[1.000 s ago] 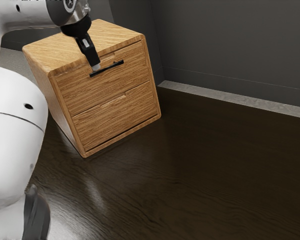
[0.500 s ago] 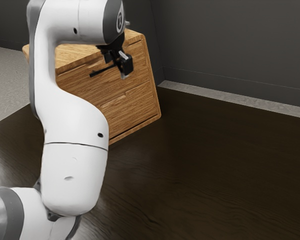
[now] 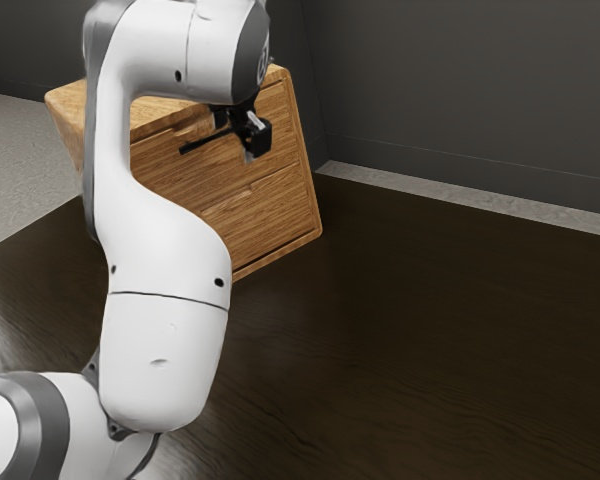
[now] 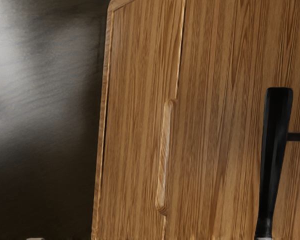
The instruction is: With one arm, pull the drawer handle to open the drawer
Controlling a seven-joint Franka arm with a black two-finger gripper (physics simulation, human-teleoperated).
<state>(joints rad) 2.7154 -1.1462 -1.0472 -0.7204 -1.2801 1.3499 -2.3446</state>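
Reach step: top drawer handle (image 3: 198, 146) not yet held
Gripper (image 3: 255, 145) (opening: cannot tell) hangs beside it; next, straddle and grip.

Upper wood-grain drawer (image 3: 190, 172) of cabinet (image 3: 75, 105), front flush, shut; slim black bar handle (image 3: 200, 146) standing off its face near top edge.

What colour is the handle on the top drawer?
The handle is black; it shows best in the wrist view.
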